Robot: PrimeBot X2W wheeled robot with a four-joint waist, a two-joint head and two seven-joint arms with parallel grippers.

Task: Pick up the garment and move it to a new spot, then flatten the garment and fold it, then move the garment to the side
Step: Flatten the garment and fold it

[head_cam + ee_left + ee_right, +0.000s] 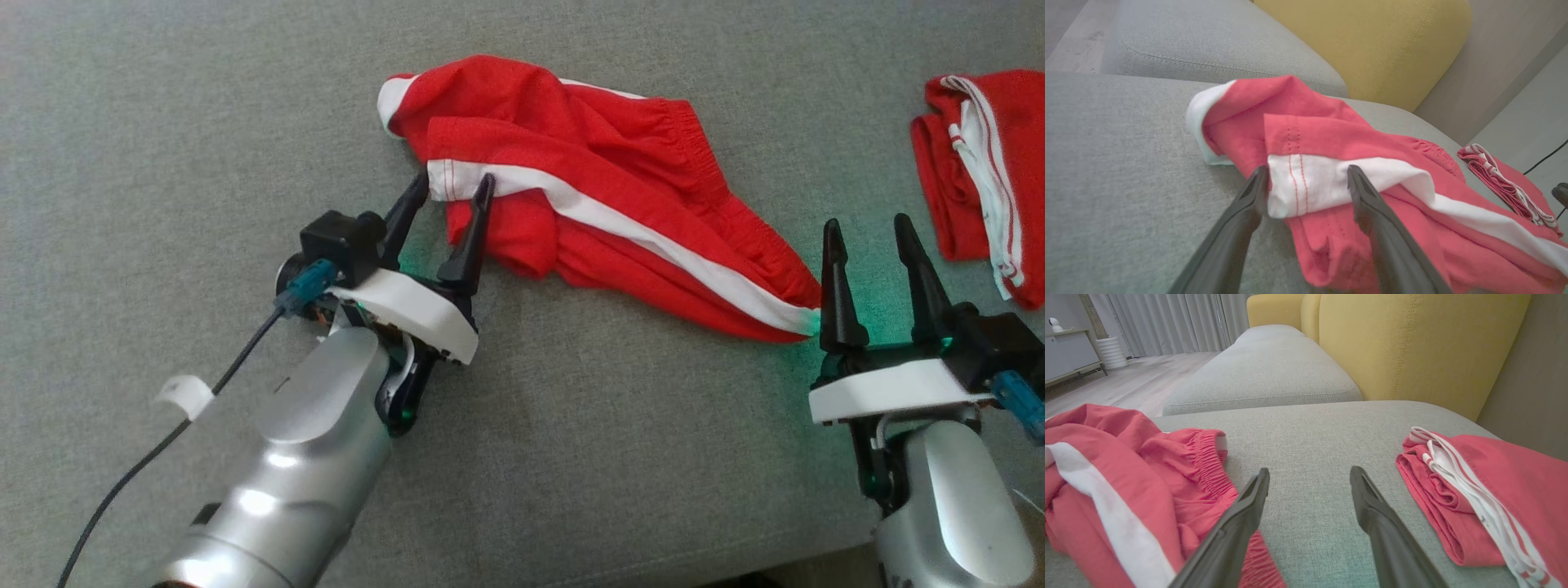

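The garment (596,188) is a pair of red shorts with a white side stripe, lying crumpled on the grey cushion (204,106). My left gripper (453,189) is open, its two fingers straddling the white hem corner of a leg, (1306,183) seen close up in the left wrist view. My right gripper (868,227) is open just right of the garment's lower right end, with bare cushion between its fingers (1308,477). The garment's elastic waistband (1208,457) lies left of that gripper in the right wrist view.
A second red garment (984,163) with white stripes lies folded at the cushion's right edge (1474,486). Yellow backrest cushions (1412,343) stand behind. Another grey seat cushion (1265,375) lies beyond, with wooden floor and curtains further off. A cable (147,457) trails from my left wrist.
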